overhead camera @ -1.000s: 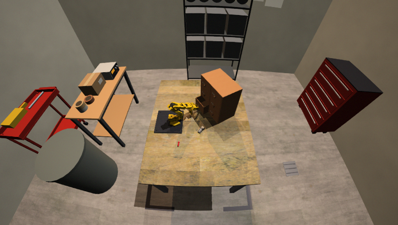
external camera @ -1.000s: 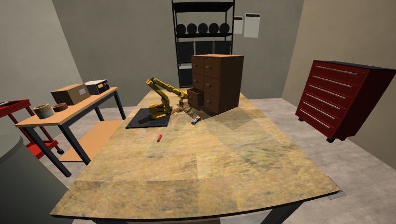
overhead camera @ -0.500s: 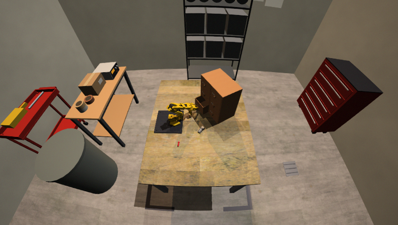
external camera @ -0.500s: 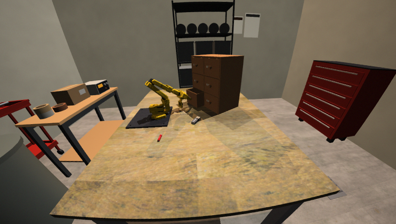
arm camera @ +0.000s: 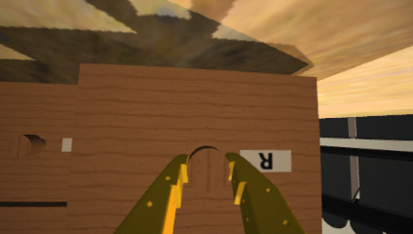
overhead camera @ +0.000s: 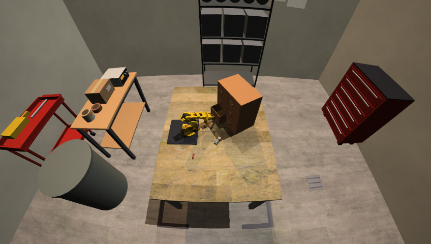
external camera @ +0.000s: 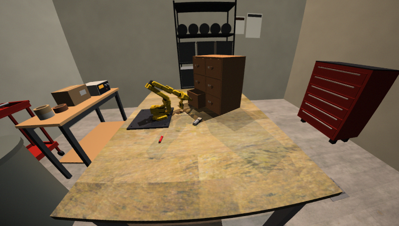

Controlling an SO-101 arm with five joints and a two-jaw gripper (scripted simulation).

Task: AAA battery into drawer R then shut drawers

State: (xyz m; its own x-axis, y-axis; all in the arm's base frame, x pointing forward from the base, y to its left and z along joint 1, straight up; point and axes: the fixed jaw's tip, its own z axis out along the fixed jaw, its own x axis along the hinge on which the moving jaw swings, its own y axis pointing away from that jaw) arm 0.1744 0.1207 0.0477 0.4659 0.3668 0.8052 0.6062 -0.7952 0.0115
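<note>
Gripper closed on the knob of the open R drawer

Nearest in the exterior view is the wide front of the wooden table (overhead camera: 217, 181) (external camera: 195, 173). Beyond it lies a small red cylinder (overhead camera: 193, 155) (external camera: 160, 139), apparently the AAA battery, on the tabletop outside the chest. Farther back, a silver-and-dark object (overhead camera: 217, 140) (external camera: 197, 121) lies near the chest, and to its left in that view a dark base plate (overhead camera: 172, 139) (external camera: 134, 125) carries the yellow arm (overhead camera: 196, 115) (external camera: 166, 89).

The arm reaches toward the chest, its gripper (overhead camera: 212, 116) (external camera: 190, 98) (arm camera: 206, 157) narrowed around the round knob (arm camera: 206, 173) of the drawer marked R (overhead camera: 215, 116) (external camera: 195, 101) (arm camera: 146, 112). That drawer, in the bottom row, stands partly out; its label (arm camera: 265, 161) appears upside down in the wrist view. The brown chest (overhead camera: 247, 115) (external camera: 230, 84) stands upright, its other visible drawers shut. Behind the table, a black shelf rack (overhead camera: 201, 36) (external camera: 205, 6) stands by the back wall
</note>
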